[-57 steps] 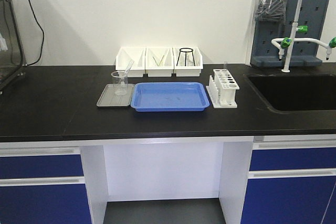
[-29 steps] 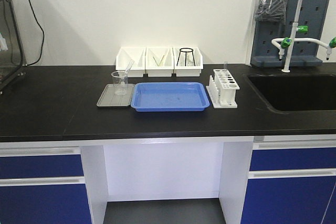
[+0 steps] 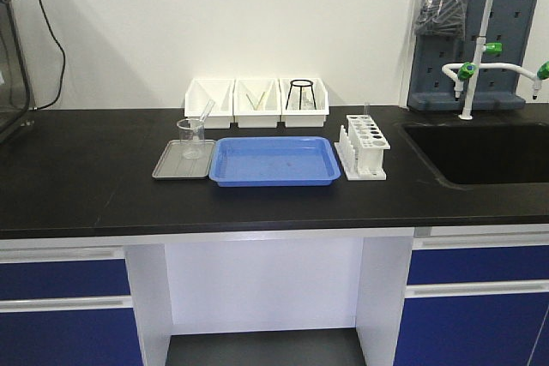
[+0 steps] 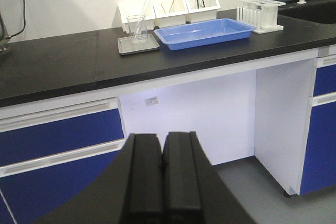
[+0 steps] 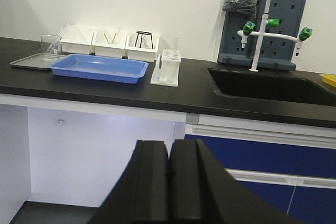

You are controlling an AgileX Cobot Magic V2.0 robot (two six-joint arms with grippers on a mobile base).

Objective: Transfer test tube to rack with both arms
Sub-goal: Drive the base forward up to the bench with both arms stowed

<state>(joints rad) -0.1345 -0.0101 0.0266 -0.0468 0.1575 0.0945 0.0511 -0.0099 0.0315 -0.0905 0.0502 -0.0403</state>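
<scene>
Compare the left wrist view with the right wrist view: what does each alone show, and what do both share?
Only the left wrist view shows the left pincer, shut, and a black wall cable. Only the right wrist view shows the right pincer, shut, and the tap's green handles. Both share the beaker holding the test tube, the blue tray, the rack and the white bins.

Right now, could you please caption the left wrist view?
Shut left gripper low before the bench; test tube leans in the beaker, left of blue tray and rack.
</scene>
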